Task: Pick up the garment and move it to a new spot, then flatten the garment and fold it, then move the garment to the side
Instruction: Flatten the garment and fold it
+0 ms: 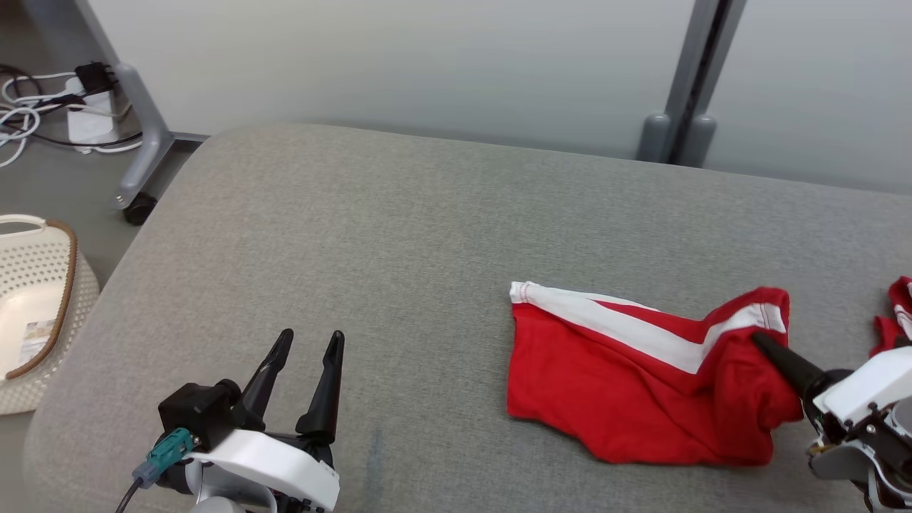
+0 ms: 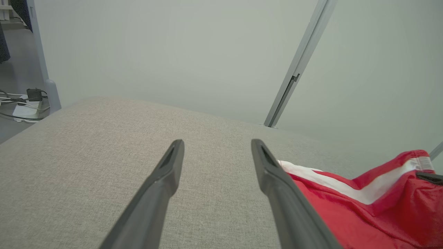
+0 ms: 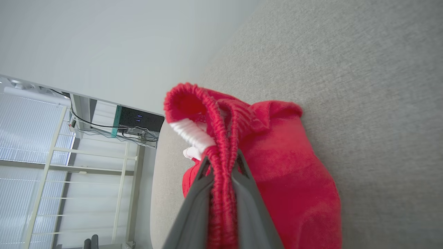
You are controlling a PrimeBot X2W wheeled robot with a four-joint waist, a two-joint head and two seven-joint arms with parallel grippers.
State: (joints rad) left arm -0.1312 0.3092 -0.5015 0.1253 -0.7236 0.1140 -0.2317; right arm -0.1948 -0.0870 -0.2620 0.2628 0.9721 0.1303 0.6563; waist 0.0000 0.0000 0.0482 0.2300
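The garment is a pair of red shorts with a white side stripe, lying rumpled on the right part of the grey padded surface. My right gripper comes in from the lower right and is shut on the garment's ribbed waistband. In the right wrist view the red band is pinched between my right gripper. My left gripper stands open over bare surface at the lower left, well apart from the cloth. In the left wrist view the garment lies to the right of my open left gripper.
A pale woven basket stands on the floor beyond the surface's left edge. Cables and a wheeled frame leg are at the far left. A grey post rises behind. More red and white cloth shows at the right edge.
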